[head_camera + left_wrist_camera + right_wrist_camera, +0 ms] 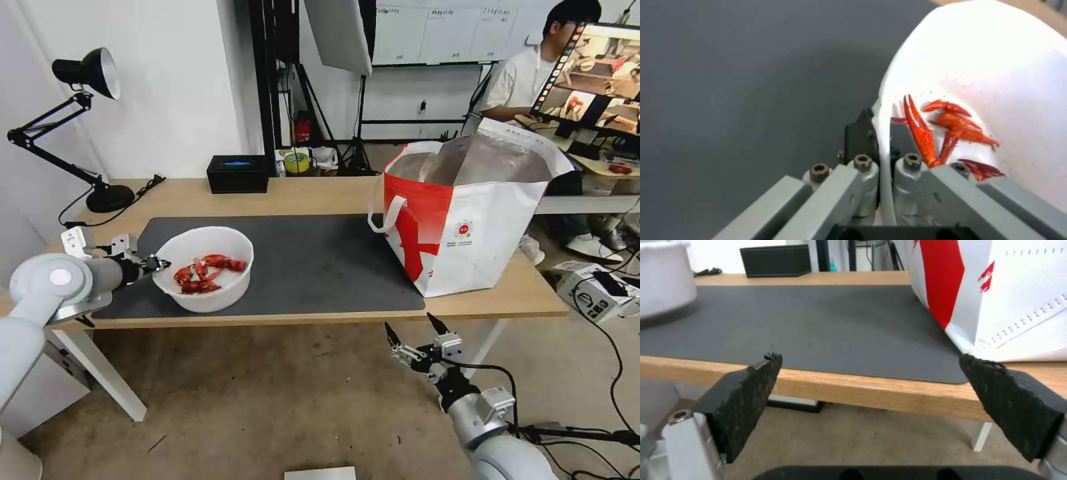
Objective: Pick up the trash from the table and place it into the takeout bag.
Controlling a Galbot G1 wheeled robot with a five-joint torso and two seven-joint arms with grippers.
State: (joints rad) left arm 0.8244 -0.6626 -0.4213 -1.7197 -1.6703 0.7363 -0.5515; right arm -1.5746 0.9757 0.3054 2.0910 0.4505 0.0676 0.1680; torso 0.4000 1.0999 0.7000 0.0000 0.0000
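The trash is a white round bowl (208, 277) of red crayfish shells (207, 270), standing on the dark grey mat (313, 260) toward the table's left end. My left gripper (157, 263) is shut on the bowl's left rim; in the left wrist view the thin white rim (884, 146) runs between the two black fingers (859, 135), with red shells (947, 133) inside. The takeout bag (467, 220), red and white with a foil lining, stands open on the table's right end. My right gripper (412, 330) is open just in front of the table's front edge, about level with the table top, before the bag's left end.
A black desk lamp (87, 100) stands at the table's back left and a black box (237, 173) at the back edge. The light-wood table (320, 193) has white legs. The bag's white strap handle (387, 213) hangs toward the mat. Cables and equipment lie on the floor at right.
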